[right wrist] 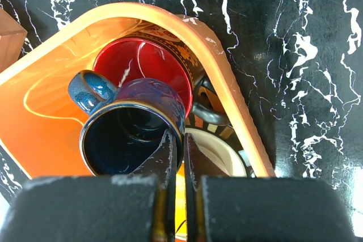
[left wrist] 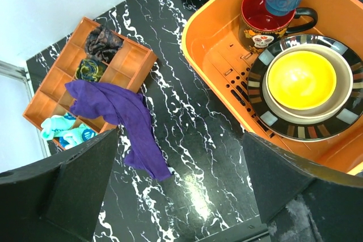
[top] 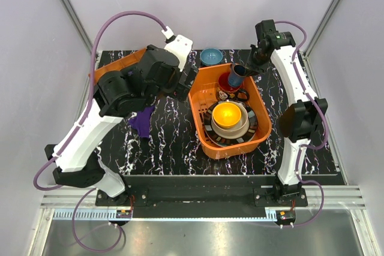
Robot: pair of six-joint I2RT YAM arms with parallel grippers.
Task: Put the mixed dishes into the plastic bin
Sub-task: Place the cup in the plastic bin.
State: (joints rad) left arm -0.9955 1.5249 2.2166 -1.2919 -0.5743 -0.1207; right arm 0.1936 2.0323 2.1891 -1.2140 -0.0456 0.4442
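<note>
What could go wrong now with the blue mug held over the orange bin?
The right end effector pinches the blue mug only by its rim, so it could slip. It is tilted just over the red mug in the plastic bin; a drop may chip both.

I see my right gripper [top: 245, 70] pinching a blue mug [top: 236, 77] above the red mug [top: 226, 85] at the orange bin's [top: 200, 118] far end, a small blue bowl [top: 211, 57] on the table [top: 174, 142] just beyond.

Black marble table [top: 174, 142] (white-veined), pale walls [top: 204, 4]
</note>
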